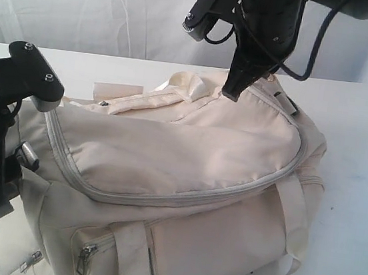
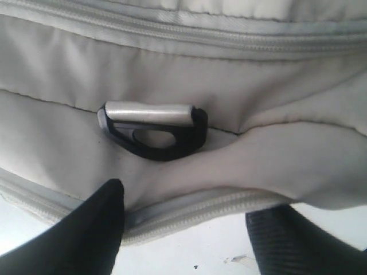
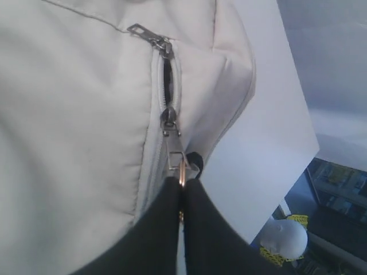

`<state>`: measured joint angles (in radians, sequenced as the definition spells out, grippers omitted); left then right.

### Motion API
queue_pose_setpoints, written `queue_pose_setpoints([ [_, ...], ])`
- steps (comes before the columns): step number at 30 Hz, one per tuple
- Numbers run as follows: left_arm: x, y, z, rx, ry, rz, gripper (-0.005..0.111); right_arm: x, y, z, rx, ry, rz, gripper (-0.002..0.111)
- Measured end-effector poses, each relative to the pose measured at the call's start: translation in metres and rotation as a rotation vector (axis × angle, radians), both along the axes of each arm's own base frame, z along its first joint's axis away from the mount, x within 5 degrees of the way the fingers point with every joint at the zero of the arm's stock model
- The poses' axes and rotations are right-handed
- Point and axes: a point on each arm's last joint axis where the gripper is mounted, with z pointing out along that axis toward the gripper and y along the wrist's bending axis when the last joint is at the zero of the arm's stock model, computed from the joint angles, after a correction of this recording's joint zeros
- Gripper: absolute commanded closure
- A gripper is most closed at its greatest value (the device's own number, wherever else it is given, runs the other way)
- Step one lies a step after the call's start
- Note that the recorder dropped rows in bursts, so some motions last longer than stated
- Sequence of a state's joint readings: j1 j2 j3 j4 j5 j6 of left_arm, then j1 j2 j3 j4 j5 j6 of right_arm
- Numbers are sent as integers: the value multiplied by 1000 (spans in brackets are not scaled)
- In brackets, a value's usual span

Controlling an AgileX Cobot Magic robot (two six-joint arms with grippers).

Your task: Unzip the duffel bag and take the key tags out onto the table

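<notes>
The cream duffel bag (image 1: 181, 157) lies on the white table (image 1: 358, 165), its long grey zipper (image 1: 163, 199) curving over the top. My right gripper (image 3: 182, 182) is shut on a metal zipper pull (image 3: 176, 157) at the bag's far end (image 1: 233, 90). A short dark gap (image 3: 167, 74) shows between that slider and a second slider (image 3: 148, 33). My left gripper (image 2: 189, 229) is open, its fingers (image 2: 106, 229) straddling the bag's left end over a grey zipper seam (image 2: 206, 206). The key tags are hidden.
A black clip with a metal bar (image 2: 152, 129) sits on the bag's end, just beyond my left fingers. Front pockets with zipper pulls (image 1: 87, 253) face the camera. The table's edge (image 3: 287, 189) runs close to the bag's far end, with a white round object (image 3: 284, 238) below it.
</notes>
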<state>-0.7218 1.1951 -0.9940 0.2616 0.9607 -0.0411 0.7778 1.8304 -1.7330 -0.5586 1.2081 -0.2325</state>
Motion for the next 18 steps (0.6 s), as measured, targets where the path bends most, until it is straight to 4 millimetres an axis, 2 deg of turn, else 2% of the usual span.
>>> queue_pose_setpoints([
  [13,0,0,0,0,0,0,42,-11,-6,18,92,-6,-29,108],
  [18,0,0,0,-3,0,0,42,-17,-11,17,91,7,-38,108],
])
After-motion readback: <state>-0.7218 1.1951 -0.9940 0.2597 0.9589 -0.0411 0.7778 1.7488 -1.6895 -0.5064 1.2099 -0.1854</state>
